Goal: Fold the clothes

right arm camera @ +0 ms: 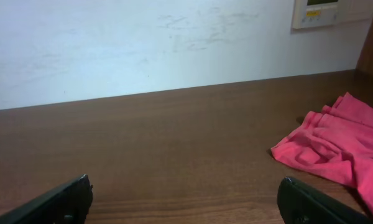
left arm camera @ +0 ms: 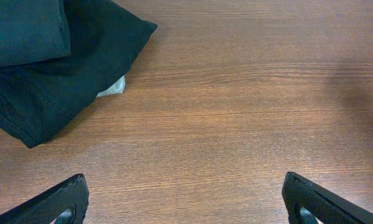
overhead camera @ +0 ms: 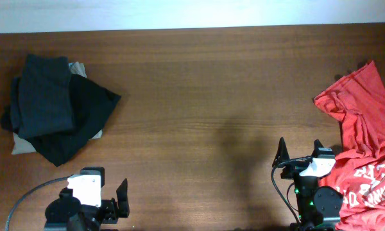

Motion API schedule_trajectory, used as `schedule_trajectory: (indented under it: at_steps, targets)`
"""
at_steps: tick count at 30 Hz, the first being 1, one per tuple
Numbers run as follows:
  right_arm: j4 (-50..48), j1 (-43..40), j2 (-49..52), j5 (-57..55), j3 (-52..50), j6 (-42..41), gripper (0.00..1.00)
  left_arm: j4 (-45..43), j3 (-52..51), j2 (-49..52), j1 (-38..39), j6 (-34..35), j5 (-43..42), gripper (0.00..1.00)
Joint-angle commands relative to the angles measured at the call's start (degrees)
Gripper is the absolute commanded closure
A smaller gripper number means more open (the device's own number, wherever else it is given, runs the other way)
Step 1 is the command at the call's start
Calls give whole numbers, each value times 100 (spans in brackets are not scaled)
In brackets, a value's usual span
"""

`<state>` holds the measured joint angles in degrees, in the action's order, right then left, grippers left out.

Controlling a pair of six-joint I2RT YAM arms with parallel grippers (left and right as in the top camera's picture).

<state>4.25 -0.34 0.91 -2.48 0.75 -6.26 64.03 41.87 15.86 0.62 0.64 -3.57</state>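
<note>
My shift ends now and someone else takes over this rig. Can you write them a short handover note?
Left gripper: open, empty, above bare table, short of the dark clothes.
Right gripper: open, empty, just left of the red shirt.
Things: dark clothes stacked at the table's left side, a light piece showing underneath; red shirt crumpled at the right edge.
Done: the dark stack looks roughly folded.
Left: the red shirt is unfolded; it likely needs spreading flat, then folding.

- Surface (overhead camera: 199, 96): brown wood, fine straight grain, smooth with a low sheen.
- Black clothes (overhead camera: 51, 106): thick, soft, matt cloth.
- Red shirt (overhead camera: 362, 122): thin matt cloth, creased, with white print.
- Wall (right arm camera: 143, 43): white, matt, faintly scuffed.
</note>
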Motion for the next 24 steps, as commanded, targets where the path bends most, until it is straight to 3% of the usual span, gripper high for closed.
schedule_trajectory:
  at_steps: [1, 11, 17, 20, 21, 24]
  targets:
    - [42, -44, -52, 50, -37, 7, 1, -11, 4, -20, -13, -87, 39, 1]
    - [42, -44, -52, 50, -37, 7, 1, -42, -66, -26, -13, -90, 44, 1]
    - [42, -44, -52, 50, -37, 4, 1, -3287, -2494, -1261, -13, -85, -365, 1]
    - [42, -44, -52, 50, -37, 7, 1, -6299, -3928, -1556, -13, -90, -367, 1]
    - [42, -44, -52, 50, -37, 7, 1, -6647, -4107, -1556, -20, -90, -278, 1]
    - [42, -44, -52, 50, -37, 7, 1, -6011, -4135, -1558, -2, -90, -260, 1]
